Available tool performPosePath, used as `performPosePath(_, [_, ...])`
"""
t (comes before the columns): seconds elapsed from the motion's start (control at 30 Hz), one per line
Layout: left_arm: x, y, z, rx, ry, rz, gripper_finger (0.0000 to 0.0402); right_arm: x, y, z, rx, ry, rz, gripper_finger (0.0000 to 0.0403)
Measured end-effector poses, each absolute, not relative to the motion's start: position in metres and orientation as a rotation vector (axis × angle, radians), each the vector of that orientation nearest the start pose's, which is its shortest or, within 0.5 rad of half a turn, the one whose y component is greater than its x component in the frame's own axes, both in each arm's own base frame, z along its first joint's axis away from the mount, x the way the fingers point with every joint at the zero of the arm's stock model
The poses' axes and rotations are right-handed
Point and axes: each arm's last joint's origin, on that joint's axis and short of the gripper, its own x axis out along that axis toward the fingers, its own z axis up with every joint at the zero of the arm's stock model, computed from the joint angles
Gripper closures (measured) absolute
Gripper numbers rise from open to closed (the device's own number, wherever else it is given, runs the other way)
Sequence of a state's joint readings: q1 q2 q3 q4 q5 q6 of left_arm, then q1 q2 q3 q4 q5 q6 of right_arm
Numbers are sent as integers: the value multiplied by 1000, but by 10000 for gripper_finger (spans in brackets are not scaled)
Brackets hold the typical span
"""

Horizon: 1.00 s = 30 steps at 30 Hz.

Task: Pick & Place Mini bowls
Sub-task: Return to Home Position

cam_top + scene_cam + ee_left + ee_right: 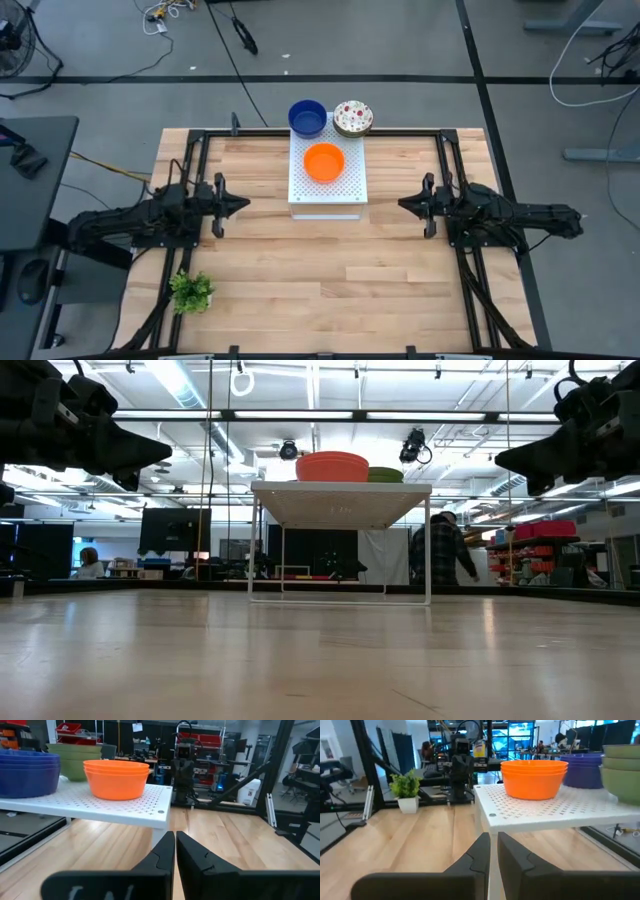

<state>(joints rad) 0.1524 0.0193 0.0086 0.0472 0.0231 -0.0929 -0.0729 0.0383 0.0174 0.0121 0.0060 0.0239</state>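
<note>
Three stacks of mini bowls rest by their bases on a raised white perforated board [328, 190] at the table's far middle. The orange stack [323, 161] sits mid-board. The blue stack [307, 117] and the stack that is red-speckled inside and green outside [352, 118] stand at its far edge. My left gripper [240, 203] hovers left of the board and my right gripper [405, 204] right of it, both shut, level and pointing at the board. The left wrist view shows the orange bowls [116, 778] ahead of the fingers [175, 845], and so does the right wrist view [534, 778].
A small green plant [190, 291] stands near the table's near-left corner. The board stands on thin legs [252, 550] with open room beneath. Bare wood lies between the grippers and toward the near edge. A person [440, 550] walks in the room beyond.
</note>
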Motion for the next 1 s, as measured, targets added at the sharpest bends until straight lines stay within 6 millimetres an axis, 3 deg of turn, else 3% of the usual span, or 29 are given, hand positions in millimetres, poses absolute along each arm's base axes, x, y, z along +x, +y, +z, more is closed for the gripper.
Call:
performPosePath(0.17, [97,14,170,-89,-49,128,381,99,-4,169,-4,-6,20,363])
performPosePath(1.0, [97,14,171,-88,-59,131,383,96,5,172,60,-35,100,363])
